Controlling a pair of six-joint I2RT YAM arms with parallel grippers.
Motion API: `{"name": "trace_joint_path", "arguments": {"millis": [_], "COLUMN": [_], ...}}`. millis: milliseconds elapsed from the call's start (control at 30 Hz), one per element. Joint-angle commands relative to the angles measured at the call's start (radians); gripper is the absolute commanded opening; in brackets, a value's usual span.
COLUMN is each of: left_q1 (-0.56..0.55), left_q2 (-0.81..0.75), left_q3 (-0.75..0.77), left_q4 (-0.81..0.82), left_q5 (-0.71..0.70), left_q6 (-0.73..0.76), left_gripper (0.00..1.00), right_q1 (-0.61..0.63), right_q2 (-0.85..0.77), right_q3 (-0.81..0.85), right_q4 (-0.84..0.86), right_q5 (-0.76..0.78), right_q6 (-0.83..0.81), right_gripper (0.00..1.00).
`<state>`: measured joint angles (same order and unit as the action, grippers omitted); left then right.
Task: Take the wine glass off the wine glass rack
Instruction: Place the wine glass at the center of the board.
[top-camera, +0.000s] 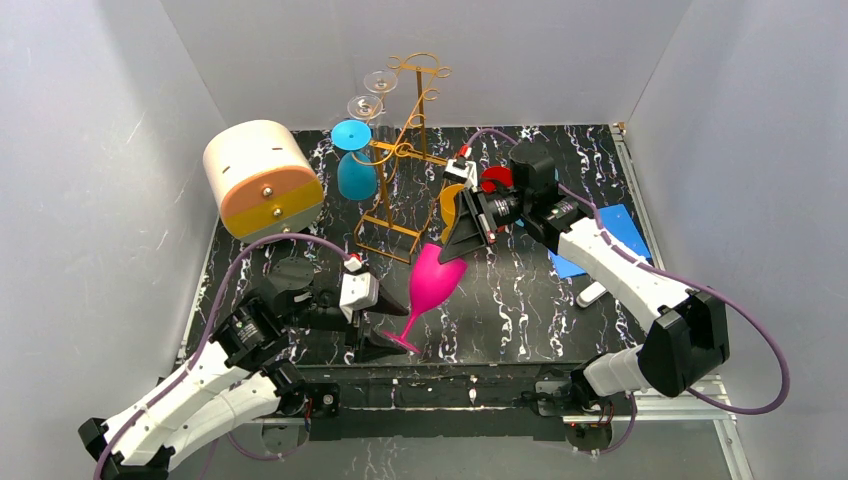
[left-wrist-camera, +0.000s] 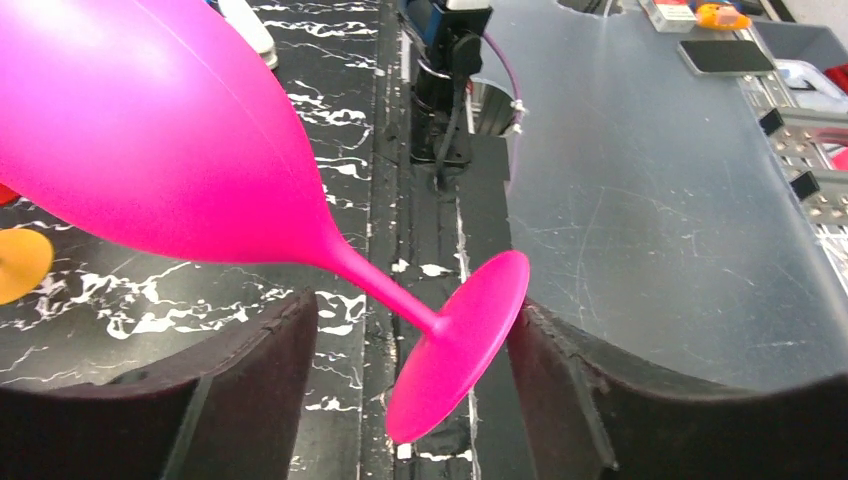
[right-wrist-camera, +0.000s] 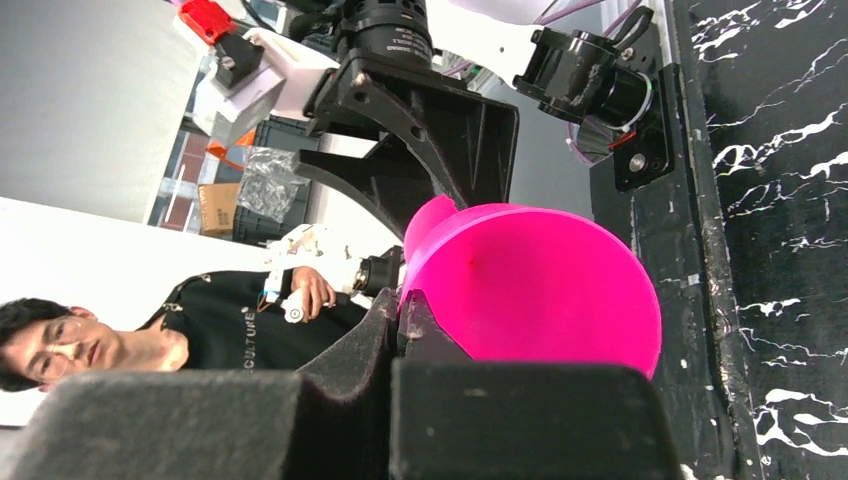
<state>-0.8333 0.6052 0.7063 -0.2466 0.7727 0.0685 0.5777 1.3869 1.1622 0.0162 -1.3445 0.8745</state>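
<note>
The pink wine glass (top-camera: 432, 282) hangs tilted over the table, off the golden wire wine glass rack (top-camera: 402, 165) behind it. My right gripper (top-camera: 465, 232) is shut on the glass's rim; in the right wrist view the pads (right-wrist-camera: 372, 340) pinch the rim of the pink bowl (right-wrist-camera: 540, 290). My left gripper (top-camera: 380, 325) is open around the glass's foot. In the left wrist view the foot (left-wrist-camera: 462, 340) sits between the two dark fingers (left-wrist-camera: 235, 390), close to the right one, with the bowl (left-wrist-camera: 150, 130) at upper left.
A blue glass (top-camera: 353, 160) and two clear glasses (top-camera: 370, 95) hang on the rack. A cream-and-orange cylindrical box (top-camera: 262, 180) stands at the back left. A yellow glass (top-camera: 451, 206) lies by the right gripper. A blue sheet (top-camera: 612, 232) and a white object (top-camera: 590, 293) lie at the right.
</note>
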Motion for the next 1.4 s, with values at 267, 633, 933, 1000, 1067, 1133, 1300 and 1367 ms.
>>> {"name": "trace_joint_path", "arguments": {"millis": [267, 633, 933, 1000, 1067, 1133, 1300, 1367], "left_q1": [0.007, 0.006, 0.007, 0.007, 0.006, 0.006, 0.007, 0.006], "left_q2": [-0.003, -0.007, -0.005, -0.001, 0.009, 0.029, 0.043, 0.034], "left_q3": [0.051, 0.036, 0.038, 0.047, 0.054, 0.068, 0.078, 0.068], "left_q4": [-0.004, 0.001, 0.001, -0.012, -0.036, -0.088, -0.166, -0.172], "left_q5": [-0.050, -0.264, -0.571, -0.680, -0.906, -1.079, -1.186, -1.199], "left_q6": [0.001, -0.035, -0.171, -0.235, -0.340, -0.495, -0.596, -0.600], "left_gripper": [0.78, 0.85, 0.98, 0.98, 0.98, 0.98, 0.98, 0.98], "right_q1": [0.008, 0.008, 0.010, 0.008, 0.008, 0.008, 0.008, 0.009], "right_q2": [-0.029, -0.039, -0.103, -0.124, -0.145, -0.161, -0.166, -0.176], "right_q3": [0.002, 0.028, 0.005, -0.005, -0.015, -0.033, -0.029, -0.030], "right_q4": [-0.127, -0.338, -0.425, -0.436, -0.452, -0.473, -0.567, -0.579], "right_q5": [0.131, 0.428, 0.683, 0.746, 0.822, 0.922, 1.106, 1.159], "right_q6": [-0.115, -0.231, -0.312, -0.325, -0.344, -0.358, -0.368, -0.368], "right_gripper": [0.01, 0.01, 0.01, 0.01, 0.01, 0.01, 0.01, 0.01]}}
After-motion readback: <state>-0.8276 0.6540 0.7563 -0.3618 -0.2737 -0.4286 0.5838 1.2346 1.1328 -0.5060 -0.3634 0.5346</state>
